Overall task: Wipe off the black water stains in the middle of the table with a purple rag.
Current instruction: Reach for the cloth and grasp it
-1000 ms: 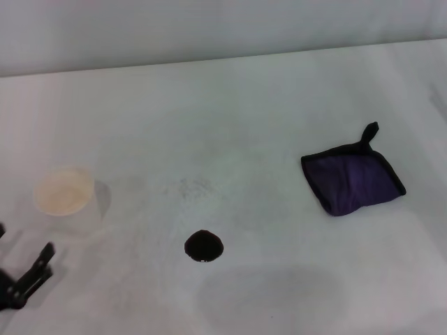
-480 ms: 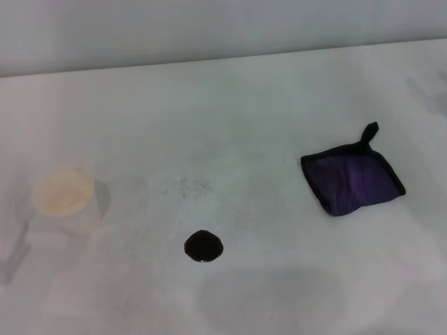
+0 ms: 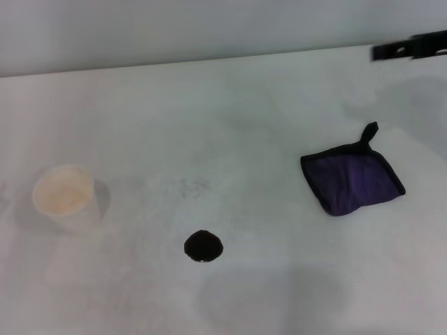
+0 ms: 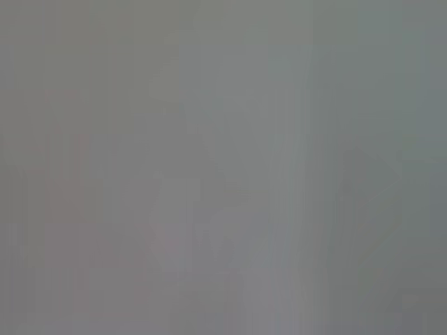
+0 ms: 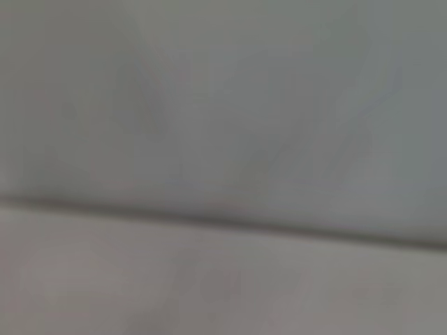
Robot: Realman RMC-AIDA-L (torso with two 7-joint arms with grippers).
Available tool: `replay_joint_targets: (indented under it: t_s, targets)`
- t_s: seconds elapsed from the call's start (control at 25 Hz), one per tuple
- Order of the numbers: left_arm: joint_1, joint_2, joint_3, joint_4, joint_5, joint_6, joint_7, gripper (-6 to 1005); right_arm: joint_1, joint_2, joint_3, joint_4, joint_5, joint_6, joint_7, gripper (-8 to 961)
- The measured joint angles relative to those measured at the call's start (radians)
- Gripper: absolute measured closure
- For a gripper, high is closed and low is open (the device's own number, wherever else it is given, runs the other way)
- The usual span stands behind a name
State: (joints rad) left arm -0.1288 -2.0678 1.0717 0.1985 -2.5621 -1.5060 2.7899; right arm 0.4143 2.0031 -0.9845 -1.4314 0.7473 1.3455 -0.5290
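Note:
The black water stain (image 3: 203, 246) is a small round glossy blob on the white table (image 3: 230, 118), near the front middle in the head view. The purple rag (image 3: 353, 179) lies flat at the right, black loop pointing to the back, well right of the stain. A thin black part of my right gripper (image 3: 409, 47) shows at the far right, above and behind the rag and apart from it. My left gripper is out of view. The left wrist view shows only plain grey; the right shows the table's edge as a dark line.
A white paper cup (image 3: 64, 197) stands upright at the left of the table. Faint grey speckles (image 3: 187, 187) lie behind the stain. The table's far edge (image 3: 209, 61) runs along a pale wall.
My left gripper, seen at the lower left a second ago, has gone out of view. A black part of my right gripper has come in at the upper right. Stain, rag and cup are unmoved.

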Motion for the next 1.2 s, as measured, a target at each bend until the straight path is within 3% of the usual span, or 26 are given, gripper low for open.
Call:
replay_joint_targets:
  t_s: [0.24,0.6,1.0,1.2]
  targets:
    - [-0.014,0.003,-0.099,0.03,0.0,0.02,0.007,108,0.13,0.009,-0.265,-0.008,-0.245,0.108,0.286,97]
    - [-0.009,0.014,-0.137,0.092,0.005,0.013,0.009,107,0.179,0.011,-0.535,0.052,-0.334,0.175,0.576,99]
    - [-0.019,0.024,-0.138,0.093,0.005,0.016,0.011,106,0.197,0.012,-0.583,0.2,-0.357,0.136,0.622,102]
    - [-0.011,0.028,-0.138,0.093,0.005,0.02,0.011,106,0.232,0.015,-0.588,0.281,-0.358,0.106,0.624,192]
